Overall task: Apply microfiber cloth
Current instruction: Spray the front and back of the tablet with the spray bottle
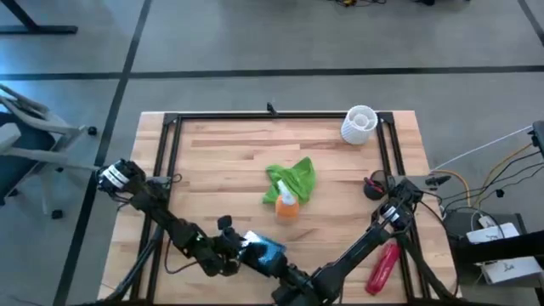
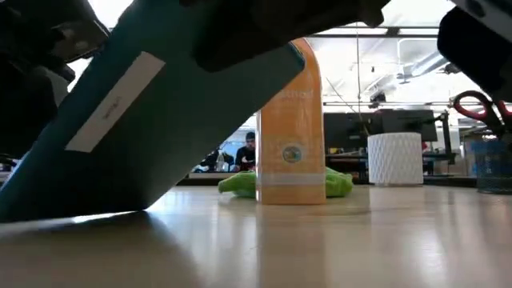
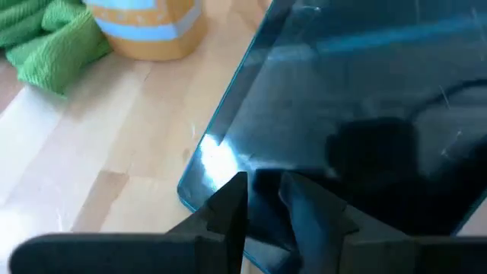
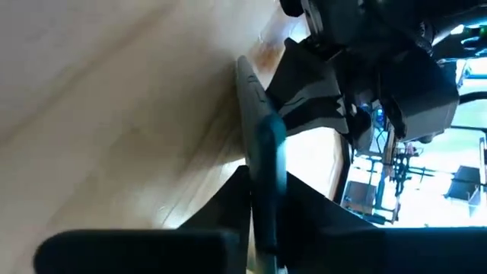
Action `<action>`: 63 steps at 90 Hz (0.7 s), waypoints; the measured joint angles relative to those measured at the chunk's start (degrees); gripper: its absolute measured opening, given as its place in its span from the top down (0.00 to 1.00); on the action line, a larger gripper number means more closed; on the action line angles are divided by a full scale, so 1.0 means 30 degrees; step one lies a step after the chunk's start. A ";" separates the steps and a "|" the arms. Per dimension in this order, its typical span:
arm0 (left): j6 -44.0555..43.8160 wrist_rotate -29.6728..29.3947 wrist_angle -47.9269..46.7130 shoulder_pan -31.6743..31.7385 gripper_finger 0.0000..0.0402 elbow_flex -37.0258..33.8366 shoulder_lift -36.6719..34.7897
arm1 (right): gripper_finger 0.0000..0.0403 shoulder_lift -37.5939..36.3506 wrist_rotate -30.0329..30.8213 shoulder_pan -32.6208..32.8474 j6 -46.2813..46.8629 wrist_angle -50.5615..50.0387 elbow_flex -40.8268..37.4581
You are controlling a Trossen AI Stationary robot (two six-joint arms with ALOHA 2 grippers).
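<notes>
Only the right gripper is clamped on a dark flat device (image 1: 265,252) at the near edge of the tabletop (image 1: 221,161). The left gripper (image 3: 262,199) points at the device's glossy face, its fingers (image 3: 228,209) both on the same side of the slab. The right gripper (image 4: 262,198) holds one edge, which its wrist view shows edge-on as a thin blue-grey strip between the two fingers, with the left arm's gripper near the far end. The low view shows what the overhead one cannot: the device is tilted, one end raised off the wood and the lower end down near the surface. The microfiber cloth (image 1: 293,180) lies well apart from both grippers, near the middle of the tabletop, a crumpled lime-green heap with soft folds. An orange spray bottle (image 1: 286,204) stands at its near edge, touching or overlapping it. From the low view the cloth (image 2: 336,184) peeks out either side of the bottle (image 2: 292,128).
</notes>
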 joint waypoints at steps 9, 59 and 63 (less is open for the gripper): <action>0.1125 0.0232 -0.0525 -0.0056 0.80 -0.0015 -0.0567 | 0.96 0.0000 0.0019 -0.0007 0.0320 0.0071 0.0001; 0.0592 -0.5454 -0.2482 -0.4628 0.67 -0.0022 -0.5924 | 0.96 -0.0067 0.0504 -0.0476 1.5028 -0.0118 0.0044; 0.0436 -0.7036 -0.1816 -0.5135 0.66 -0.0029 -0.5558 | 0.96 -0.0073 0.0481 -0.0539 1.6273 -0.0064 0.0044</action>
